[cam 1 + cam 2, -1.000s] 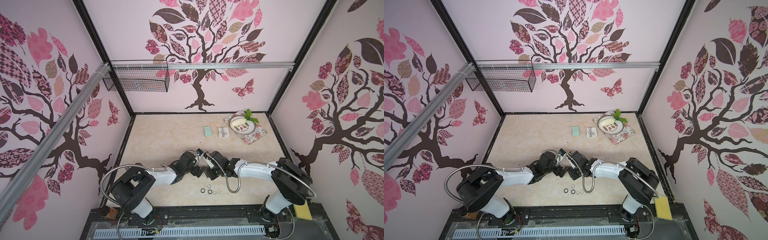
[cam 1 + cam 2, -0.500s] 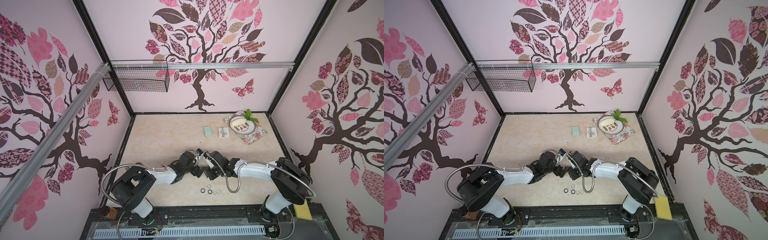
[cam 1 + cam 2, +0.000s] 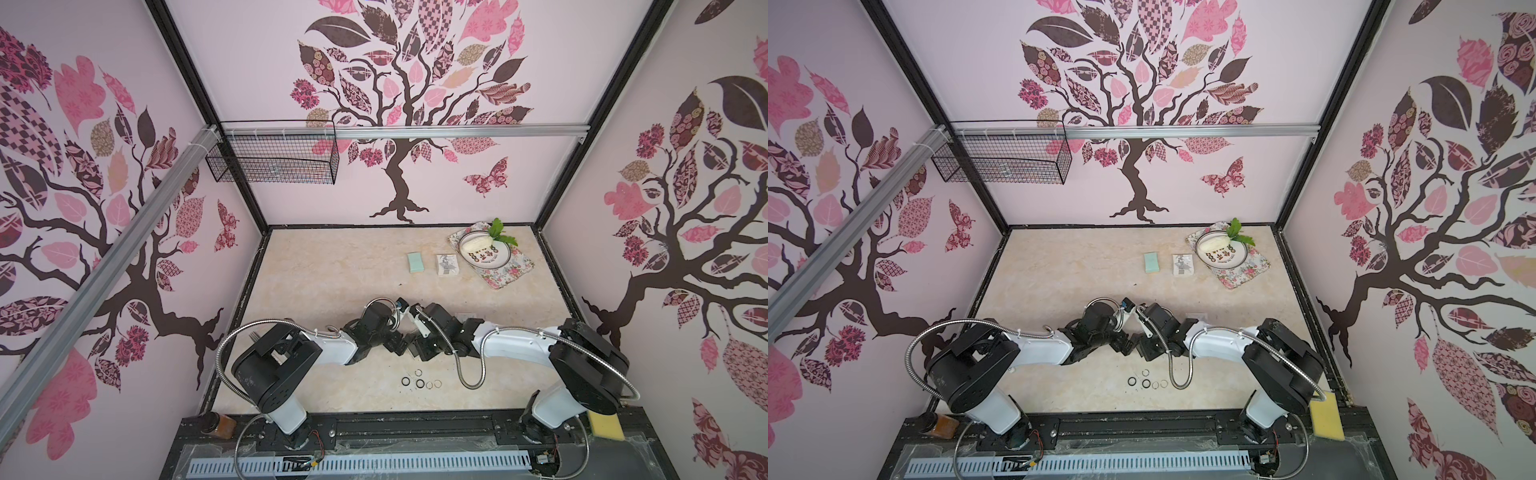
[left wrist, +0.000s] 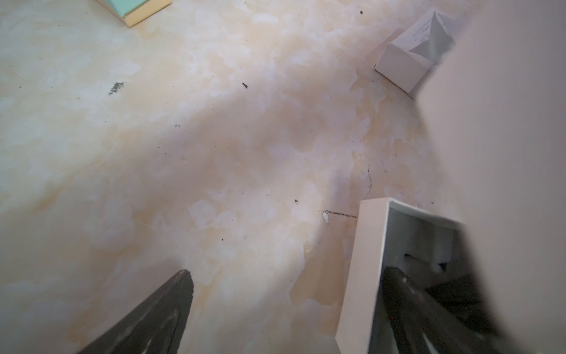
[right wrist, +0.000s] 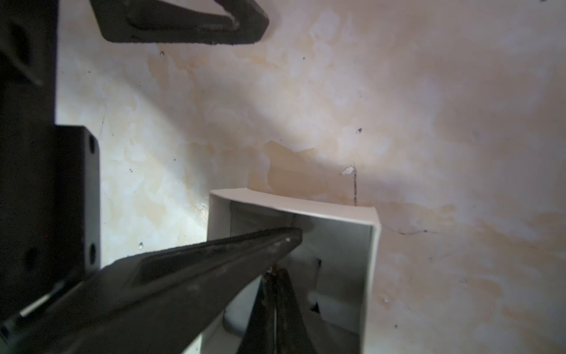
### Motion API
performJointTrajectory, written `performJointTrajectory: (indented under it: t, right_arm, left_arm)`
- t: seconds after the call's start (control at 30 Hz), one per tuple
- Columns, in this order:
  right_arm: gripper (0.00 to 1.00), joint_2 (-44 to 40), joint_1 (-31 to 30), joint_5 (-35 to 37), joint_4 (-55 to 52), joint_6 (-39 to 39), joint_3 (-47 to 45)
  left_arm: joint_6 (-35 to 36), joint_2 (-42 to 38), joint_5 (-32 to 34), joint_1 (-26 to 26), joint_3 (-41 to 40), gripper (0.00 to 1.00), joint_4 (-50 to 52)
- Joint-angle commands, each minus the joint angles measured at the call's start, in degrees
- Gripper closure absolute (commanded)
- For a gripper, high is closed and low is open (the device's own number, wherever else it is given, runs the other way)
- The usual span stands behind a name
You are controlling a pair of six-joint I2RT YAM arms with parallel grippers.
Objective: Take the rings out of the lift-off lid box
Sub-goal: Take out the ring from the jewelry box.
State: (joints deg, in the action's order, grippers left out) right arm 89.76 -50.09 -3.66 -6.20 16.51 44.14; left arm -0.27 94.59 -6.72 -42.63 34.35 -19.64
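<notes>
Five rings [image 3: 420, 383] lay on the table [image 3: 332, 282] in both top views, close to the two grippers on the side toward the robot's base. Two were thick black ones and three were thin pale ones, with four in a row and one thin ring just beside the row. One open white box [image 5: 291, 203] stood under the grippers. The right gripper [image 5: 274, 275] reached inside it with its jaws pressed together; whether something tiny sat between the tips, I cannot tell. The left gripper [image 4: 289, 274] was spread wide, one finger inside the box and one outside, with a box wall between them. Well beyond the grippers were one mint-green box [image 3: 416, 262], one white printed box [image 3: 446, 264] and one plate [image 3: 494, 259] on one floral tray [image 3: 509, 276].
</notes>
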Motion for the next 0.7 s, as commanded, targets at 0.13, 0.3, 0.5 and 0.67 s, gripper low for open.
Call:
performJointTrajectory:
  t: [0.13, 0.3, 0.5, 0.67]
  right_arm:
    - [1.00, -4.12, -0.34, 0.41, 4.71, 1.10, -1.90]
    - [1.00, -4.96, -0.33, 0.10, 5.66, 1.23, -2.69]
    - [1.00, -7.46, -0.28, -0.21, 8.09, 1.72, -4.68]
    - [1.00, -9.41, -0.16, -0.73, 9.70, 1.85, -5.96]
  left_arm:
    - [1.22, 1.63, -1.54, -0.48, 1.51, 0.02, 2.13]
    - [1.23, 1.67, -1.66, -0.44, 1.75, 0.02, 2.32]
    - [1.20, 1.87, -1.76, -0.46, 1.85, 0.02, 2.41]
    - [1.24, 2.04, -1.85, -0.44, 1.96, 0.02, 2.50]
